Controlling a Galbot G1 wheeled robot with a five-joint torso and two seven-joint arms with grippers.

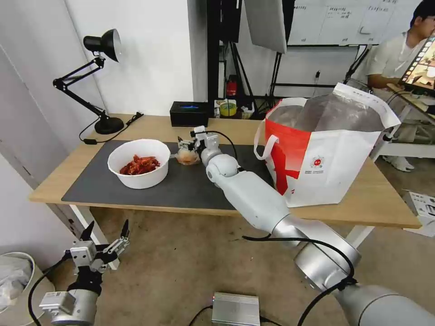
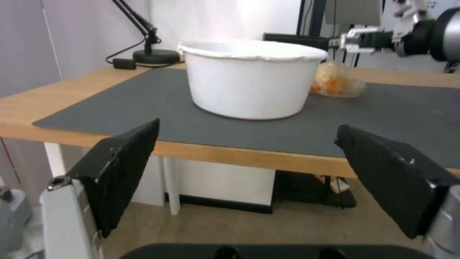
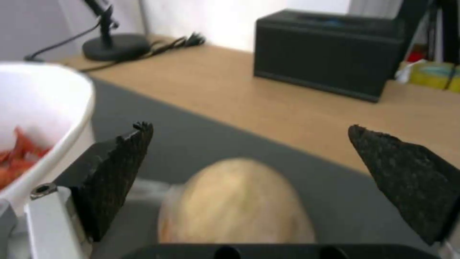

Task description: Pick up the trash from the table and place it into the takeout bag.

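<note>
Table: long light-wood top, white legs, dark grey mat w/ smooth matte surface. Takeout bag stands upright on the table's right part, boxy, white w/ red panels, silver foil lining, mouth open, loop handle on its left side.

Right arm stretched fwd & left over the mat, wrist about level; right gripper w/ fingers spread wide, holding nothing, poised just above the plastic-wrapped lump. Lump lies on the mat btwn the two pads, tan, rounded, crinkly clear wrap.

White bowl, round, smooth, w/ red shells inside, sits on the mat just left of the lump.

Left arm low, below table edge at front-left, pointing level & fwd; left gripper spread apart, empty.

Black box at the table's back edge.
</note>
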